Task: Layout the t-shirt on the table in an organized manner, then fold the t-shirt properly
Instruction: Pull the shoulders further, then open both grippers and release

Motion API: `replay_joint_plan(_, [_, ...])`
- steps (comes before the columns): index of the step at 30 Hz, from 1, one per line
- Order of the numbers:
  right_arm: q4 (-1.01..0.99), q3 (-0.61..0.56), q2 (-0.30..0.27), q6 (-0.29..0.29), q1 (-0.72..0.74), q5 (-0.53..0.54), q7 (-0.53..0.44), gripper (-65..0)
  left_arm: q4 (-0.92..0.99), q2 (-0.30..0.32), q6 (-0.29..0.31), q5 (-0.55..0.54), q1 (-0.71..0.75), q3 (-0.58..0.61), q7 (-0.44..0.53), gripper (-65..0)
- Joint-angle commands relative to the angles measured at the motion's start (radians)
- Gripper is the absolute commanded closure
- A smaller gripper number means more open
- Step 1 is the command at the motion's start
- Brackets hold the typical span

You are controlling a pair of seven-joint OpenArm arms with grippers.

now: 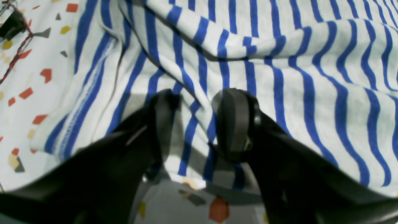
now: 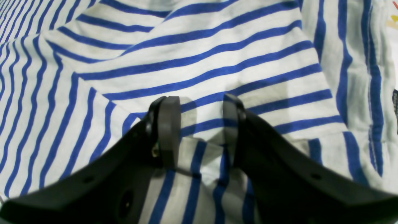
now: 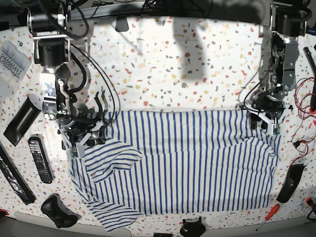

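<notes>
The t-shirt [image 3: 187, 168] lies spread across the table [image 3: 197, 64], white with blue stripes, with a flap folded over near its left side [image 3: 116, 158]. My left gripper [image 3: 265, 122] sits at the shirt's upper right corner. In the left wrist view its fingers [image 1: 236, 124] stand apart on the striped cloth [image 1: 279, 77], whose edge ends just behind them; left gripper [image 1: 200, 124] open. My right gripper [image 3: 78, 140] is at the upper left corner. In the right wrist view the right gripper [image 2: 200, 130] is open, with wrinkled cloth [image 2: 186, 62] lying between its jaws.
A remote control [image 3: 39, 159], a black bar [image 3: 19, 123] and a game controller [image 3: 58, 211] lie left of the shirt. At the right sit red cables [image 3: 301, 133], a black object [image 3: 290, 182] and a screwdriver [image 3: 266, 217]. Another black object [image 3: 191, 228] is at the front edge.
</notes>
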State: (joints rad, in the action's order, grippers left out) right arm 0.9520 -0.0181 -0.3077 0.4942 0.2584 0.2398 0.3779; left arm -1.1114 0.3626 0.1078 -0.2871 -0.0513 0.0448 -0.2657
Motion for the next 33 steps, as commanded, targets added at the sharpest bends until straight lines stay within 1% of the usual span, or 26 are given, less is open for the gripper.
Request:
replay_joint_plan(1, [0.011, -0.001, -0.008, 0.006, -0.008, -0.004, 0.04, -22.3, 0.011, 0.006, -0.007, 0.01, 0.028, 0.002, -0.125, -23.9])
replay_joint_plan(5, [0.053, 0.001, -0.008, 0.005, -0.065, -0.004, 0.042, -22.3, 0.009, 0.006, -0.008, 0.01, 0.05, 0.002, -0.129, -23.9])
replay_joint_plan(8, [0.092, 0.025, -0.008, 0.005, -0.111, -0.004, 0.042, -22.3, -0.011, 0.006, -0.008, 0.012, 0.074, 0.001, -0.126, -23.9])
replay_joint_plan(13, [0.173, 0.127, -0.008, 0.006, -0.187, -0.003, 0.04, -22.3, -0.088, 0.006, -0.01, 0.062, 0.137, 0.001, -0.128, -23.9])
replay_joint_plan(16, [0.221, 0.185, -0.008, 0.008, -0.232, -0.003, 0.042, -22.3, -0.143, 0.006, -0.031, 0.062, 0.179, 0.001, -0.136, -23.9])
replay_joint_plan(20, [0.288, 0.235, -0.008, 0.008, -0.299, -0.003, 0.042, -22.3, -0.221, 0.006, -0.059, 0.068, 0.24, 0.001, -0.214, -23.9])
replay_joint_plan(23, [0.338, 0.249, -0.008, 0.008, -0.355, -0.004, 0.043, -22.3, -0.282, 0.006, -0.061, 0.111, 0.299, 0.001, -0.229, -23.9])
replay_joint_plan(27, [0.41, 0.25, -0.008, 0.008, -0.436, -0.004, 0.055, -22.3, -0.368, 0.006, -0.116, 0.131, 0.393, 0.001, -0.232, -23.9])
replay_joint_plan(30, [0.462, 0.25, -0.008, 0.008, -0.493, -0.004, 0.056, -22.3, -0.42, 0.006, -0.119, 0.168, 0.454, 0.001, -0.201, -23.9])
replay_joint_plan(33, [0.506, 0.25, -0.008, 0.008, -0.541, -0.004, 0.07, -22.3, -0.454, 0.006, -0.119, 0.186, 0.492, 0.001, -0.198, -23.9])
